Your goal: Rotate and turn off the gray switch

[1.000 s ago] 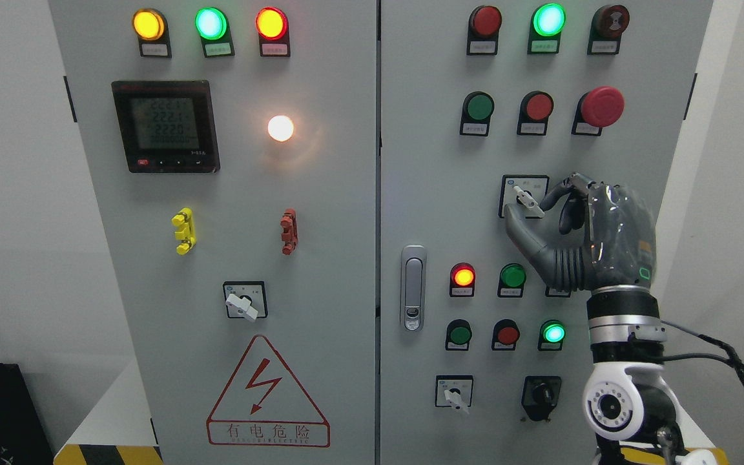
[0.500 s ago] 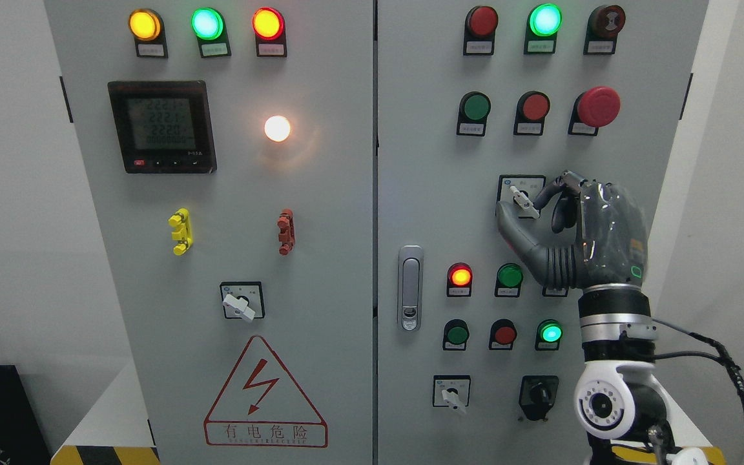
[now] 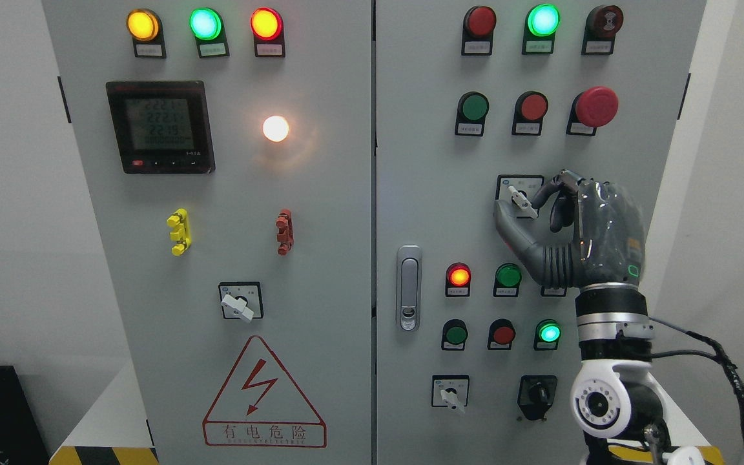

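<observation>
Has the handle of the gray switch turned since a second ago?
No. The gray switch handle, pinched by the right hand, has not turned against its square plate.

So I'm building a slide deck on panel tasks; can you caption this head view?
Right hand pinches the gray switch on the cabinet's right door, thumb and fingers around its handle.

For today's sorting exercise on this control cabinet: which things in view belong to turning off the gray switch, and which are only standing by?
Part of the job:
- gray rotary switch, upper right door
- right hand, thumb and finger pinching its lever

Not involved:
- emergency stop button
- digital meter
- door handle
- black selector knob
- warning triangle sticker
- lit white lamp
</observation>
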### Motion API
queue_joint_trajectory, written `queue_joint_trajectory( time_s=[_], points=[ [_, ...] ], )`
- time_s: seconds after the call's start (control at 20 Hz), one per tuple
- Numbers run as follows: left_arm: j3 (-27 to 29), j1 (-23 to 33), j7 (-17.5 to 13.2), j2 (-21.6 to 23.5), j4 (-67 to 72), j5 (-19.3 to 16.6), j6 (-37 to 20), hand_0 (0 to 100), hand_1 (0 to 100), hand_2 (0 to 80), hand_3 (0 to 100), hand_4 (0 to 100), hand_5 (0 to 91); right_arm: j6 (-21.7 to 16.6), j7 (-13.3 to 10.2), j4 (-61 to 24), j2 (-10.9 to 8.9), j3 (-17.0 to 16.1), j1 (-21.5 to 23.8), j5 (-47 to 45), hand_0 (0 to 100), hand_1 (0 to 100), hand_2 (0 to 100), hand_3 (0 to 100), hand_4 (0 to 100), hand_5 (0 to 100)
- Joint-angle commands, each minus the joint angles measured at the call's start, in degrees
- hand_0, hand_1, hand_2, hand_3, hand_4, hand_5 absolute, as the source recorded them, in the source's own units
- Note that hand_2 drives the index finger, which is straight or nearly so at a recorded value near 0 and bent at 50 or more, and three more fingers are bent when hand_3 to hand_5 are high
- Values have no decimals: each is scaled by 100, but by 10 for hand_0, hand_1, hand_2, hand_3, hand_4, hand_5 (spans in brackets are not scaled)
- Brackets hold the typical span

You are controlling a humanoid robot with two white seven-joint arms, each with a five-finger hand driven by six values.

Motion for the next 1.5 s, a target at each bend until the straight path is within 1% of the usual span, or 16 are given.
queue_joint_trajectory(
  time_s=[0.0, 0.4, 0.5, 0.8, 1.25, 1.45],
  points=[
    [44, -53, 1, 6, -141, 114, 6, 120, 389, 0, 0, 0, 0, 38, -4, 45, 27, 15, -30, 69, 157, 420, 659, 970, 941, 1000],
    [44, -53, 1, 6, -141, 114, 6, 120, 389, 0, 0, 0, 0, 55, -4, 89, 27, 23, -74, 78, 162, 423, 673, 971, 941, 1000],
    [44, -53, 1, 6, -141, 114, 6, 120, 389, 0, 0, 0, 0, 134, -4, 89, 18, 23, -83, 78, 165, 426, 677, 975, 941, 1000],
    [44, -53, 10, 6, -141, 114, 6, 120, 389, 0, 0, 0, 0, 152, -4, 98, 18, 23, -83, 78, 200, 428, 688, 983, 942, 1000],
    [44, -53, 1, -3, -141, 114, 6, 120, 389, 0, 0, 0, 0, 152, -4, 98, 18, 23, -83, 87, 222, 431, 695, 990, 944, 1000],
    [44, -53, 1, 6, -141, 114, 6, 120, 389, 0, 0, 0, 0, 161, -4, 98, 18, 23, -83, 87, 258, 442, 698, 992, 944, 1000]
  ],
)
